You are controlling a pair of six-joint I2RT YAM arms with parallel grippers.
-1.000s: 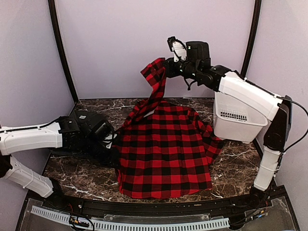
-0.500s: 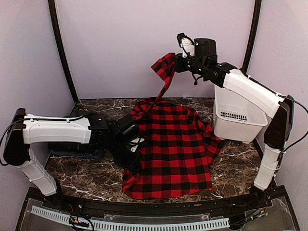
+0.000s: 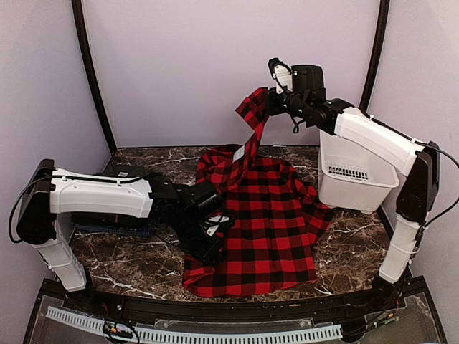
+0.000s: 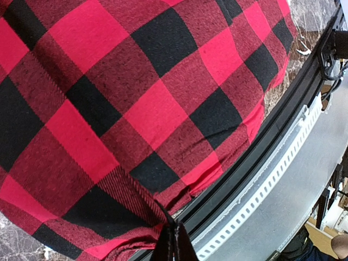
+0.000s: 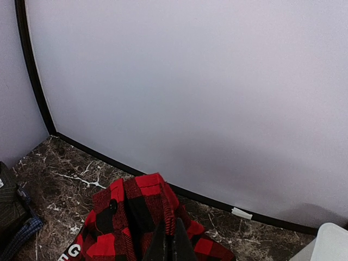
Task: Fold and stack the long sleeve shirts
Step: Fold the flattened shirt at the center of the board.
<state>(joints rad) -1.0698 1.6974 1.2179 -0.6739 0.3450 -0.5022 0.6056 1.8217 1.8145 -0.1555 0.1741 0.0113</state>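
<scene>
We pinch the checked shirt (image 3: 265, 222) twice: the right gripper (image 3: 268, 102) holds its sleeve high above the table (image 3: 129, 269), the left gripper (image 3: 214, 235) clamps its left edge low.

Plain pale lavender walls (image 3: 179, 64), with black poles (image 3: 92, 79) at the back corners. Dark brown marble counter (image 3: 122, 269), white veins. Black rail (image 3: 287, 312) and white perforated strip (image 3: 215, 335) along near edge.

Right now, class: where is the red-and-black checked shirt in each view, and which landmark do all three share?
Top external: red-and-black checked shirt spread mid-table, one sleeve lifted.
Left wrist: the shirt fills most of the frame.
Right wrist: the shirt sits bottom centre, bunched.
Shared landmark: marble tabletop.
</scene>
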